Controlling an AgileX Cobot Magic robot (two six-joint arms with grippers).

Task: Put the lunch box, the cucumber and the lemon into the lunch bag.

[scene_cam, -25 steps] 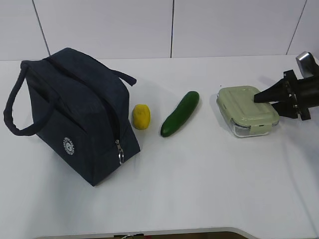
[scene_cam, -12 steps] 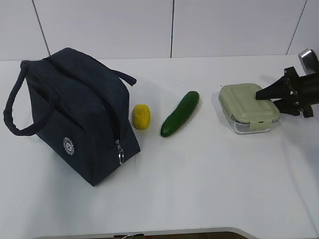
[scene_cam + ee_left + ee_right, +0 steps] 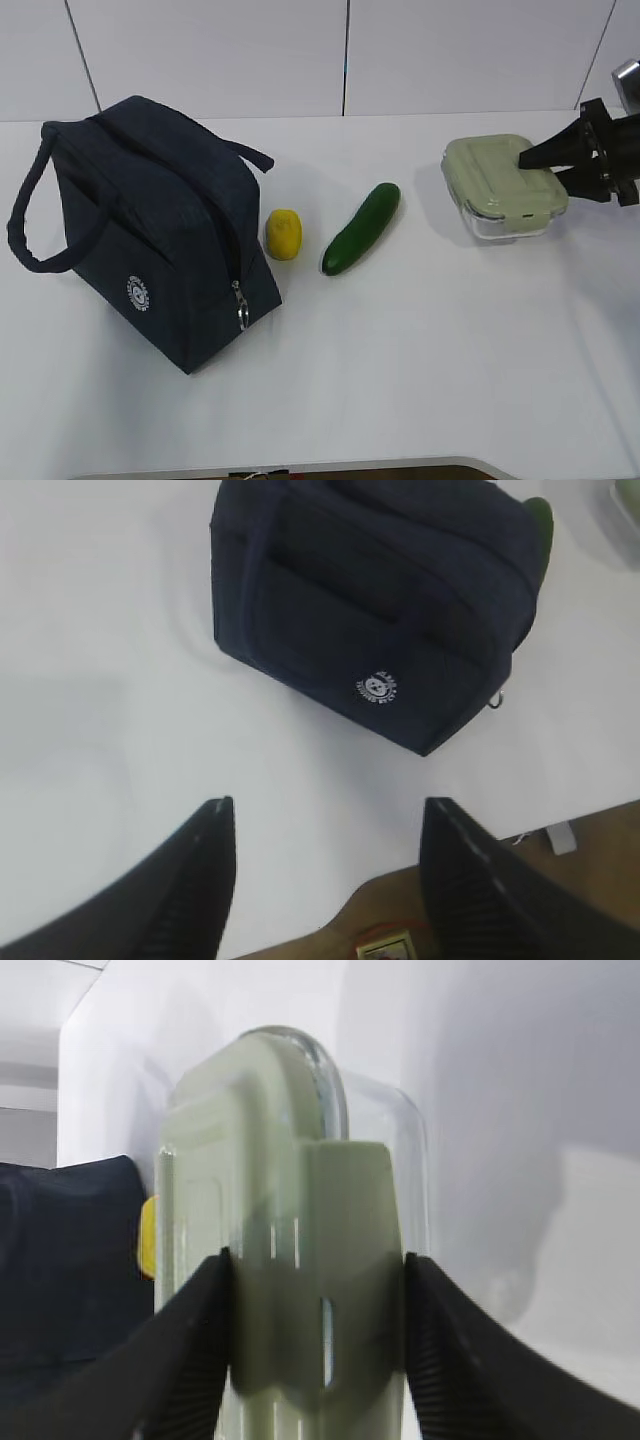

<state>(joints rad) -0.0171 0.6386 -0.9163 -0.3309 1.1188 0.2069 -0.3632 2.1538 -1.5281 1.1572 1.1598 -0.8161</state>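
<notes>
The lunch box [image 3: 497, 182], clear glass with a sage-green lid, hangs above the table at the right. My right gripper [image 3: 534, 168] is shut on its right end. In the right wrist view the fingers clamp the box [image 3: 290, 1190] at the lid clasp, gripper [image 3: 315, 1257]. The cucumber [image 3: 362, 228] lies mid-table, and the lemon [image 3: 283, 234] lies beside the navy lunch bag [image 3: 160, 220] at the left. My left gripper [image 3: 328, 805] is open and empty, above the table on the near side of the bag [image 3: 380, 600]. It is out of the exterior view.
The table's front edge [image 3: 330, 468] runs along the bottom. The bag's loop handle [image 3: 25, 215] sticks out to the left. A white wall [image 3: 340, 55] stands behind the table. The zipper's ring pull [image 3: 241, 318] hangs at the bag's near end.
My right gripper has lifted the lunch box off the table and carried it up and slightly right. Bag, lemon and cucumber have not moved.
</notes>
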